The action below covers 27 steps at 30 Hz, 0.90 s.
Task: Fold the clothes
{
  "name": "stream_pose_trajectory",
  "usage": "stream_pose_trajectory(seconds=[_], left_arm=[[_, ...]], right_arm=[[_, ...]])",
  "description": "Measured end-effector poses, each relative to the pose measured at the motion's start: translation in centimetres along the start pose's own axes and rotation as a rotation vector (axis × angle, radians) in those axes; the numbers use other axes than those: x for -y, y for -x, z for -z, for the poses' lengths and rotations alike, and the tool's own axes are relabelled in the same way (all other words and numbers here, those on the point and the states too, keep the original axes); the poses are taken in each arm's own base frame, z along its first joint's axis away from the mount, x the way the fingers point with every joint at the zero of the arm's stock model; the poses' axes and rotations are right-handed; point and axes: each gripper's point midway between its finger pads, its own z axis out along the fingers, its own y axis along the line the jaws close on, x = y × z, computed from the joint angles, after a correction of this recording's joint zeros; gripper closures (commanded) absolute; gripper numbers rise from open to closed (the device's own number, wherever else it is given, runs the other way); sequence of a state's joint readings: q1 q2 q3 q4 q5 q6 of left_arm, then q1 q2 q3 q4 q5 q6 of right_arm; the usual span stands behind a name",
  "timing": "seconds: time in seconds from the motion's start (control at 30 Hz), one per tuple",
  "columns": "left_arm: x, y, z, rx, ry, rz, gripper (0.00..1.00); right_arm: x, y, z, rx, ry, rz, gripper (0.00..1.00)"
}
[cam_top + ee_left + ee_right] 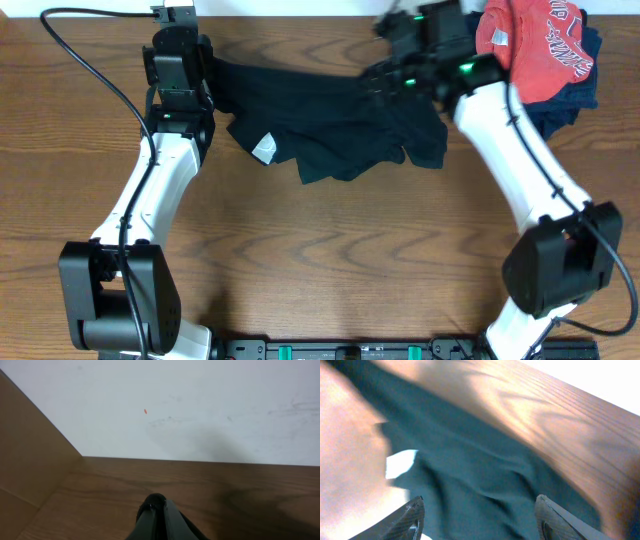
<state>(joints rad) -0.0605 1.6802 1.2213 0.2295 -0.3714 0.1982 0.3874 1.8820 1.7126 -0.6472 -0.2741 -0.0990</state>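
The black garment [330, 125] lies crumpled and stretched along the far side of the wooden table, with a small pale tag [265, 148] showing near its left end. My left gripper [190, 62] is at the garment's left end. In the left wrist view its fingers [157, 502] are shut, with a bit of black fabric pinched at the tips. My right gripper [400, 60] hovers over the garment's right end. In the right wrist view its jaws [477, 505] are open above the dark cloth [485, 475], with the tag [400, 462] to the left.
A red shirt with white lettering [530, 45] lies on a navy garment [575, 100] at the far right corner. A white wall [175, 405] rises just behind the table's far edge.
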Motion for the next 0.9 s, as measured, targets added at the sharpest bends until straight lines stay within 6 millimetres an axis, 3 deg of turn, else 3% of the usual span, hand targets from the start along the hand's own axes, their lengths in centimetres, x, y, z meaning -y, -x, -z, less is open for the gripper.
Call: stream_pose_trajectory(seconds=[0.07, 0.13, 0.3, 0.43, 0.53, 0.9], left_arm=[[0.0, 0.0, 0.0, 0.0, 0.0, 0.002, 0.94], [0.0, 0.0, 0.0, 0.0, 0.0, 0.006, 0.94], [0.0, -0.1, 0.0, -0.002, 0.0, 0.011, 0.94], [0.0, -0.3, 0.0, -0.012, -0.001, 0.016, 0.94], [0.0, -0.3, 0.0, -0.014, -0.001, 0.032, 0.94], [-0.3, -0.4, -0.1, -0.016, 0.006, 0.045, 0.94]], right_arm=[[-3.6, -0.2, -0.9, -0.021, 0.037, 0.052, 0.32], [-6.9, -1.5, -2.5, -0.074, 0.071, 0.097, 0.34], [-10.7, -6.4, -7.4, -0.227, 0.085, 0.15, 0.39], [-11.1, -9.8, -10.6, -0.322, 0.028, 0.164, 0.4], [-11.0, -11.3, -11.7, -0.359, -0.03, 0.183, 0.39], [-11.0, -13.1, -12.6, -0.405, -0.178, 0.273, 0.39]])
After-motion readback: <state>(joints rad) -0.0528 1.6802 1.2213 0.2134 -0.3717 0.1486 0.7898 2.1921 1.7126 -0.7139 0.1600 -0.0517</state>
